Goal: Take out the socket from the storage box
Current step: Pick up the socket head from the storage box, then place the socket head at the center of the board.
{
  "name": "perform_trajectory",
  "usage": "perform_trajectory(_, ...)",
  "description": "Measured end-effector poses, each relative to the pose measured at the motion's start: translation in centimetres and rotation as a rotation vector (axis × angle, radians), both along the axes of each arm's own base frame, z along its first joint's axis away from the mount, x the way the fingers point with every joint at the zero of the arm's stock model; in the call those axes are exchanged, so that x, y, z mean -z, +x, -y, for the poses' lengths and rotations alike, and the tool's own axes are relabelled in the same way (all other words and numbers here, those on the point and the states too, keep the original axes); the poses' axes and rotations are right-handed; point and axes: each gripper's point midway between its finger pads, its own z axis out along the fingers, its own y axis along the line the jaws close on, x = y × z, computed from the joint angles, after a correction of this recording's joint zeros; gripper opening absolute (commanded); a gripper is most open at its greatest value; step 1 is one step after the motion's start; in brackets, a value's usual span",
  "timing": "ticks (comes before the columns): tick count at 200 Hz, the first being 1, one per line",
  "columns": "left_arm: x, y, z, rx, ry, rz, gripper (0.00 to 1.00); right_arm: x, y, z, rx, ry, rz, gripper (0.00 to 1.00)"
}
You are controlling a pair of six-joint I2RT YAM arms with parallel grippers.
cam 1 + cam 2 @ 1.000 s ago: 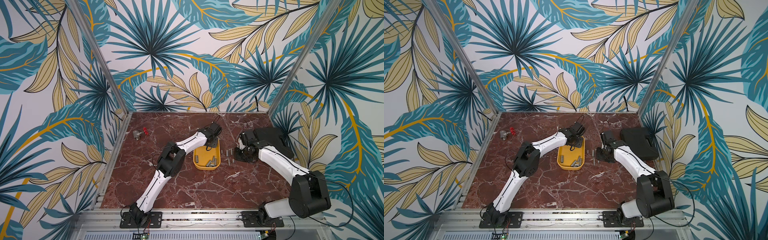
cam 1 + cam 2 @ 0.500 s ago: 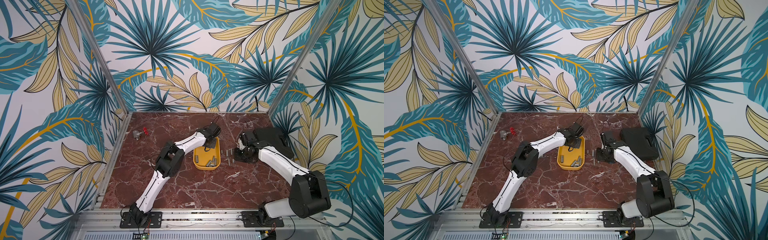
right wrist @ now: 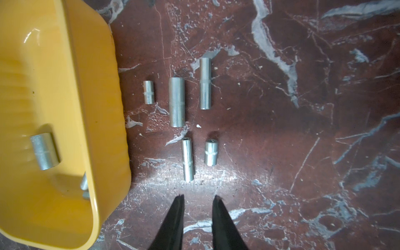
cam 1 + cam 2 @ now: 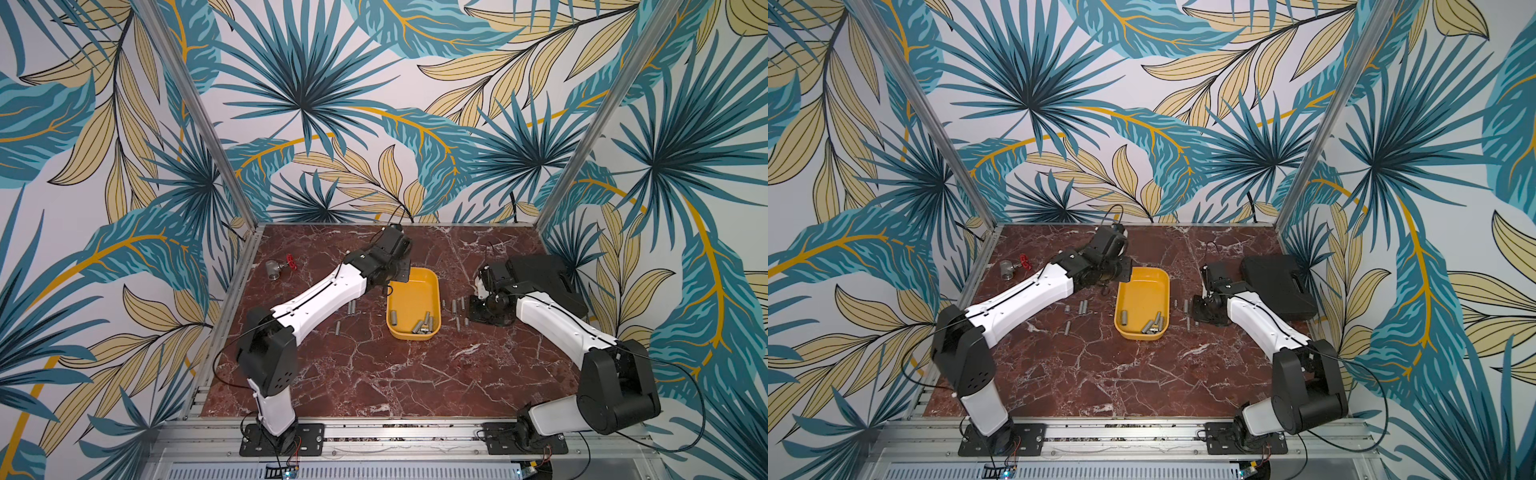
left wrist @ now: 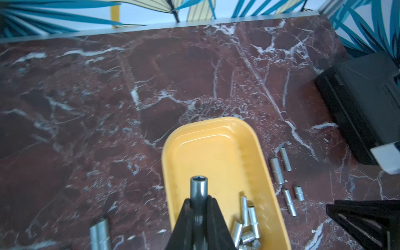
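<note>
Red marble surface (image 4: 374, 374), walled on three sides: broad bare stretch across the near half, between the arm bases. Closed black case (image 4: 548, 282) along the right edge, partly behind the right arm. Yellow storage box (image 4: 413, 291) near the middle, long side running near to far; far half bare, cluster of sockets (image 4: 424, 326) at the near end. At the box's far left corner, left tool (image 5: 199, 202) clamped tight on one dark socket (image 5: 198, 186), hex mouth pointing away from the wrist, seen over the box floor; well clear of the floor. Just right of the box, right tool (image 3: 198, 198) low over the surface, jaws a little apart, gripping nothing. Small valve (image 4: 276, 268) with red handle near the left edge. Five loose sockets (image 3: 176, 101) in two rows between box and right tool, touching neither; further sockets (image 4: 351, 307) left of the box. Knurled band on each; any lettering too small to read.
</note>
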Motion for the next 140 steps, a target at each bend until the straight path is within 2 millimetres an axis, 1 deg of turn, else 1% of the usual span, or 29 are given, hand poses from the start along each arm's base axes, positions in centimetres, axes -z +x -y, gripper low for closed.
perform_trajectory(13, 2.3, -1.1, -2.8, -0.051, 0.019, -0.045, 0.12, 0.2, 0.1, -0.2, -0.001, 0.008, -0.004, 0.25)
perform_trajectory(31, 7.2, -3.3, -6.5, -0.123, 0.076, -0.151, 0.12, 0.6, 0.2, -0.3, 0.000, 0.015, -0.013, 0.25)
perform_trajectory(45, 10.4, -5.2, -8.2, -0.150, 0.117, -0.225, 0.12, 0.8, 0.2, -0.4, -0.001, 0.018, -0.018, 0.25)
perform_trajectory(57, 12.2, -6.6, -9.1, -0.161, 0.142, -0.271, 0.12, 0.8, 0.3, -0.5, -0.002, 0.020, -0.017, 0.25)
perform_trajectory(68, 13.1, -7.4, -9.6, -0.172, 0.152, -0.294, 0.12, 0.9, 0.4, -0.5, -0.003, 0.024, -0.015, 0.25)
perform_trajectory(78, 13.5, -7.8, -9.9, -0.180, 0.154, -0.305, 0.12, 0.9, 0.5, -0.6, -0.004, 0.026, -0.015, 0.25)
perform_trajectory(140, 15.1, -8.6, -11.4, -0.235, 0.137, -0.328, 0.12, 1.0, 0.5, -0.8, -0.001, 0.037, -0.017, 0.25)
